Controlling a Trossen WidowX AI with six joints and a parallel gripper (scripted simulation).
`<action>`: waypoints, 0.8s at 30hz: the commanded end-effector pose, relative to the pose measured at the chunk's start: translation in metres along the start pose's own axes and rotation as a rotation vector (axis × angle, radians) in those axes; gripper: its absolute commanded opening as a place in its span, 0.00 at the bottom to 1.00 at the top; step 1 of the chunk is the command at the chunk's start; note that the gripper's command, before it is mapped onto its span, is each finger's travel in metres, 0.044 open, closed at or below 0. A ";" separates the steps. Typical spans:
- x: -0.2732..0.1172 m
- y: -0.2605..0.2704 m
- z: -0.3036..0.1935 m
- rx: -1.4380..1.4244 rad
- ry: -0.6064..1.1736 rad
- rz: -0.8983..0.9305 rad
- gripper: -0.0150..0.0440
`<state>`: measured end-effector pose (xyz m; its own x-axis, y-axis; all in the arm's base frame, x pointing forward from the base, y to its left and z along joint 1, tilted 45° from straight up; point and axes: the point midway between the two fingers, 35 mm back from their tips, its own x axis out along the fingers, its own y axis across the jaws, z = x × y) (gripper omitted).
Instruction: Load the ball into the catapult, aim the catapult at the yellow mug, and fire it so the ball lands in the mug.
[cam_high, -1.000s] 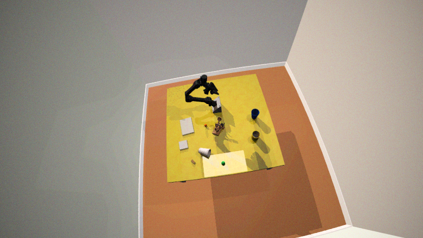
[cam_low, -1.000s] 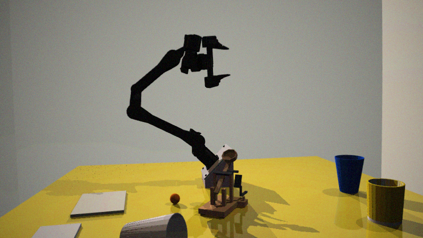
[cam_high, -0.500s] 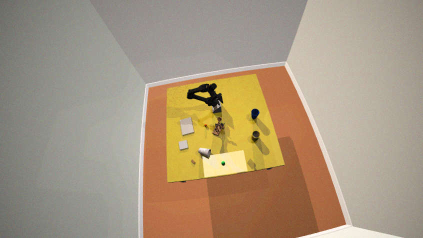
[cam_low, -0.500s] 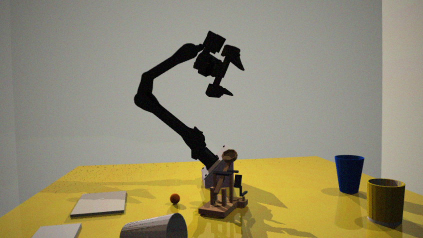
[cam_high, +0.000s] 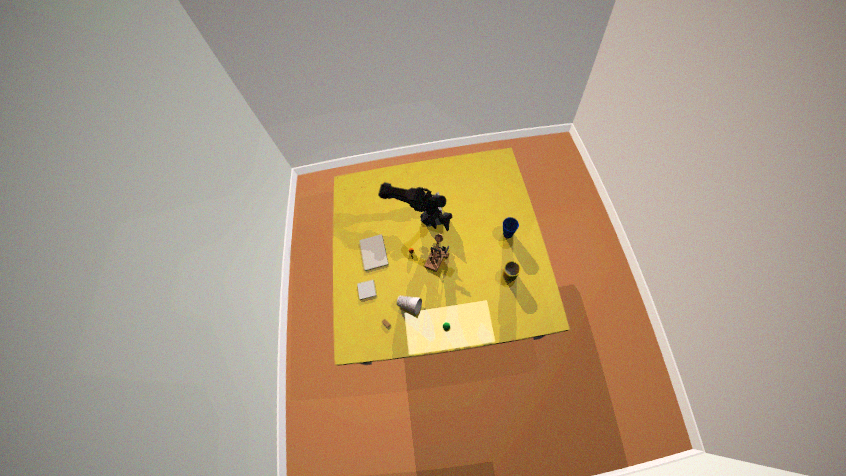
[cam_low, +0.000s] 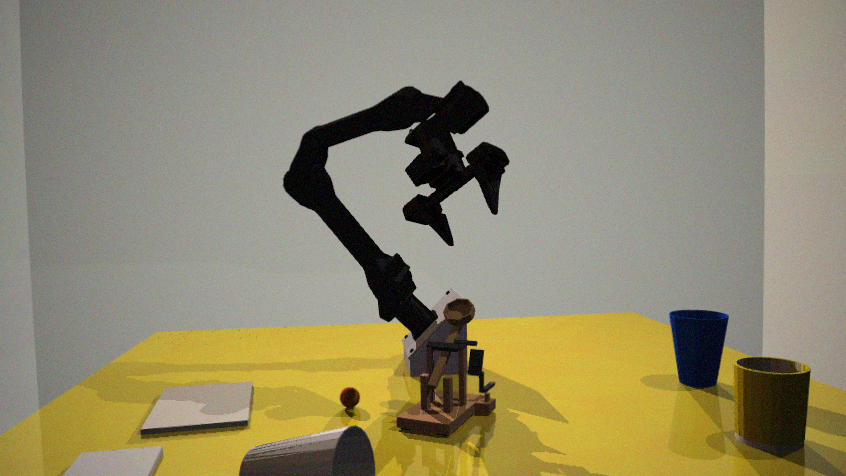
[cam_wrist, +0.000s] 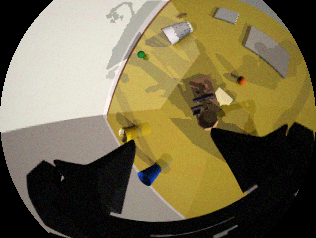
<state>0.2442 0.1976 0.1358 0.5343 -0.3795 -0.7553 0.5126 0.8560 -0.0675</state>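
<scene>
The orange ball (cam_high: 411, 251) (cam_low: 349, 396) (cam_wrist: 241, 80) lies on the table beside the catapult. The brown catapult (cam_high: 436, 259) (cam_low: 440, 414) (cam_wrist: 202, 85) stands upright, with its round arm cup (cam_low: 459, 312) raised on the robot's side. No ball shows in that cup, but its inside is only partly visible. The yellow mug (cam_high: 511, 271) (cam_low: 770, 405) (cam_wrist: 132, 133) stands upright to the right in the top and exterior views. My gripper (cam_high: 441, 227) (cam_low: 473, 229) (cam_wrist: 174, 138) is wide open and empty, pointing down, high above the catapult's cup end.
A blue cup (cam_high: 509, 227) (cam_low: 699, 349) (cam_wrist: 149, 175) stands near the mug. A white cup (cam_high: 408, 304) (cam_low: 301, 455) (cam_wrist: 177, 32) lies on its side. A green ball (cam_high: 446, 326) (cam_wrist: 141, 54) is near the table edge. Two flat pale slabs (cam_high: 373, 252) (cam_high: 366, 290) and a small brown piece (cam_high: 386, 323) lie left.
</scene>
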 end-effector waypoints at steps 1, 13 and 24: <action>0.026 -0.010 0.009 -0.030 0.030 -0.109 1.00; 0.092 -0.049 0.025 -0.141 0.166 -0.408 1.00; 0.118 -0.071 0.030 -0.204 0.262 -0.537 0.96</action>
<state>0.2899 0.0823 0.0710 0.0532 -0.6978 -0.7143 0.5242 0.6283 -0.5748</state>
